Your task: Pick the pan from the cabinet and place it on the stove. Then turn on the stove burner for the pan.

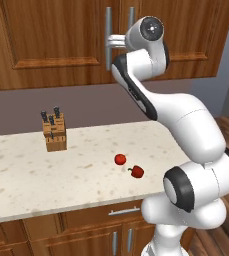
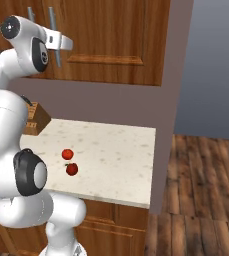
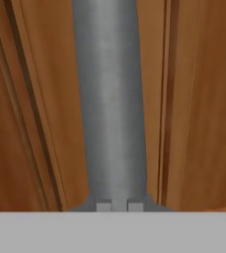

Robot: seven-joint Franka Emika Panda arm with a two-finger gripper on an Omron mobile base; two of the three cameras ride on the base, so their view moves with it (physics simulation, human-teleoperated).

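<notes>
My gripper (image 1: pixel 109 41) was pinched on the cabinet (image 1: pixel 51 40) door's grey bar handle (image 3: pixel 109 99), so I judged a steady outward pull along the hinge arc best.

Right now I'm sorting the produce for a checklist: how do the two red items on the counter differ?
The tomato is round and smooth, a lighter orange-red; the bell pepper is lumpier, darker red, with a dark stem showing. The tomato lies farther back on the counter, toward the knife block; the pepper sits nearer the front edge. Both are small, red, and lie close together, loose on the counter.
</notes>
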